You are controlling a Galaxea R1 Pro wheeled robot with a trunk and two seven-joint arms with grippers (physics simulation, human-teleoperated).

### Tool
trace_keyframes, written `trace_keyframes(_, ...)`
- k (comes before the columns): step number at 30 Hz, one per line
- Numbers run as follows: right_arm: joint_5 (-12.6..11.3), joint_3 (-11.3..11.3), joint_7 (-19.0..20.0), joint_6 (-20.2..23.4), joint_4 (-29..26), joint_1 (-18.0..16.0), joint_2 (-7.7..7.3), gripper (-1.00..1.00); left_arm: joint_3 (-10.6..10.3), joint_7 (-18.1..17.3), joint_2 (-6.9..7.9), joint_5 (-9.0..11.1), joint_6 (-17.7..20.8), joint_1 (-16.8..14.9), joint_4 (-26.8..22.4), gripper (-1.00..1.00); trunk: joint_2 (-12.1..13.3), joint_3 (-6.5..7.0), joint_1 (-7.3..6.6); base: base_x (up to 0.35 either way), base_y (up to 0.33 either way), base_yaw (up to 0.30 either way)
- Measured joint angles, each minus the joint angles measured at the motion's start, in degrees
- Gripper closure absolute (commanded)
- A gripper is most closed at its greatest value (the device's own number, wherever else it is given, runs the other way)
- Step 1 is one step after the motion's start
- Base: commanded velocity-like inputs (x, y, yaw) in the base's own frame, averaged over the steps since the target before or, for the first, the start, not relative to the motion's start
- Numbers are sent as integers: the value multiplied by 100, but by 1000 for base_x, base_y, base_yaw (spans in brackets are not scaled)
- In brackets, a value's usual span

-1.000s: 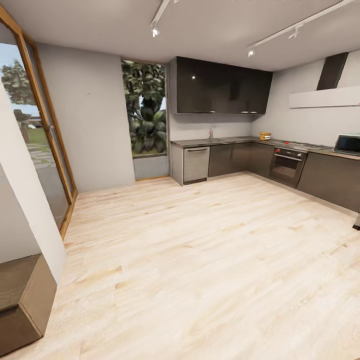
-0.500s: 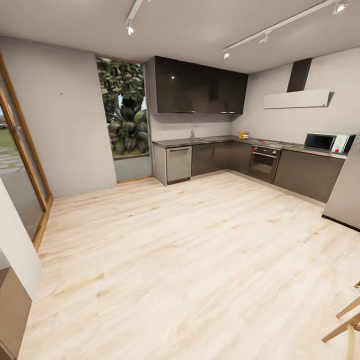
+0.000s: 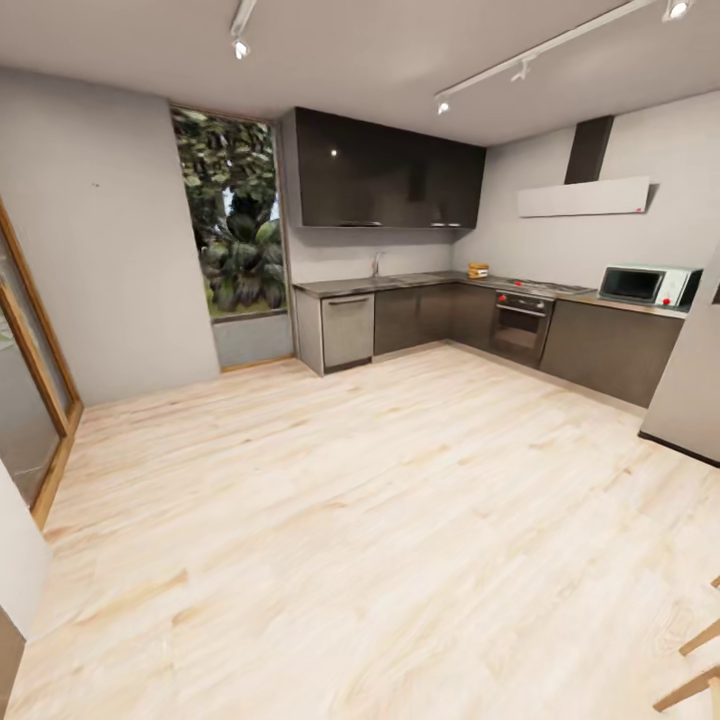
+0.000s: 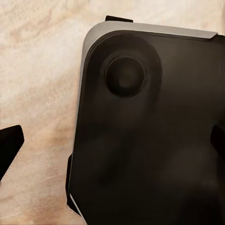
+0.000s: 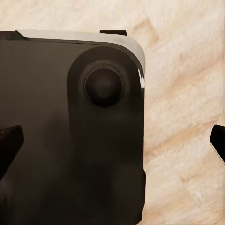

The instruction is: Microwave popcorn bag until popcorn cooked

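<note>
We observe from the head view a kitchen across a wide pale wooden floor (image 3: 380, 520). The countertop (image 3: 400, 282) runs along the far wall over dark cabinet fronts and turns the corner toward the right. The popcorn bag (image 3: 478, 270) stands on it as a small tan shape near the corner, beside the hob (image 3: 540, 288); at this range we cannot make out its label or ridges. The microwave (image 3: 645, 285) sits further right on the same run, well apart from the bag, its dark door facing into the room and appearing closed. Below the hob we note a dark steel oven (image 3: 520, 328). Dark wall cabinets (image 3: 385, 170) hang above the counter, and a white hood (image 3: 585, 197) is mounted on the right wall. A window (image 3: 228, 215) with foliage lies left of the cabinets.

In the left wrist view, the left gripper (image 4: 115, 145) shows dark fingertips at both edges, spread wide apart with nothing between them, above the robot's dark base (image 4: 150, 131). In the right wrist view, the right gripper (image 5: 115, 145) is likewise spread wide and empty, over the base (image 5: 70, 131) and floor
</note>
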Motion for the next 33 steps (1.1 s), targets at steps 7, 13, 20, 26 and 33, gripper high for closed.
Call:
trace_keyframes(7, 24, 13, 0, 0, 0, 0, 0, -100, 9, 7, -5, 1, -14, 0, 0, -100, 0, 0, 0, 321, 0, 0)
trace_keyframes(13, 20, 17, 0, -1, 0, 0, 0, -100, 15, 17, -8, 1, -26, 0, 0, -100, 0, 0, 0, 322, 0, 0)
trace_keyframes(20, 10, 16, 0, -7, 0, 0, -6, -100, 15, 17, -8, 1, -26, 0, 0, -100, 0, 0, 0, 322, 0, 0)
trace_keyframes(26, 9, 16, 0, -9, 0, 0, -2, -100, 16, 17, -8, 1, -34, 0, 0, -100, 0, 0, 0, 322, 0, 0)
trace_keyframes(33, -30, 9, 0, -9, 0, 0, -3, -100, 15, 18, -8, 1, -34, 0, -1, -100, 0, 0, 0, 321, 0, -49)
